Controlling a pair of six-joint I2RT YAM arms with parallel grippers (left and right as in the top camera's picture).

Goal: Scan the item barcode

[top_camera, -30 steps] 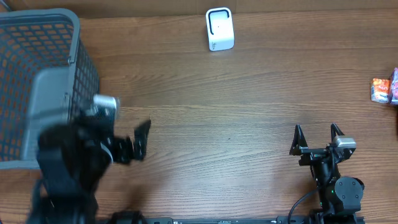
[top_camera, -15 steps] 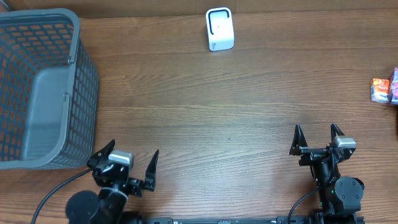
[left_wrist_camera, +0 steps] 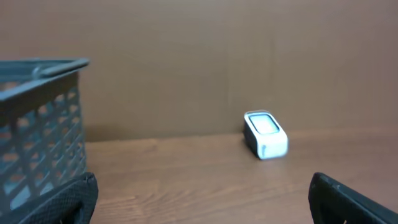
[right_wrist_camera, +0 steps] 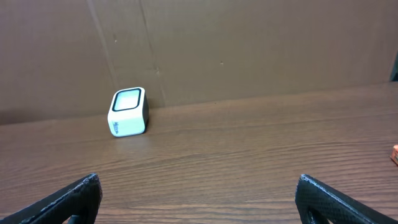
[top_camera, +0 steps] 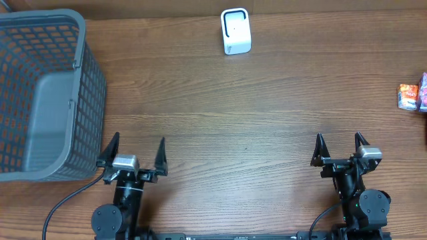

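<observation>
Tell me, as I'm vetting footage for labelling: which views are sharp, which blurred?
Overhead: sharp, evenly lit, grey plastic mesh basket crisp. Left wrist: soft throughout, the small white box-shaped scanner hazy. Right wrist: sharp, wooden tabletop grain clear.

the overhead view looks straight down from high up on the whole table (top_camera: 267, 120), far side at the top of the frame. each wrist view sits low near the front edge and faces level across the wood toward the brown back wall (right_wrist_camera: 249, 43). all three share the white scanner (top_camera: 235, 31); the left wrist and overhead views also share the basket (left_wrist_camera: 37, 143).
</observation>
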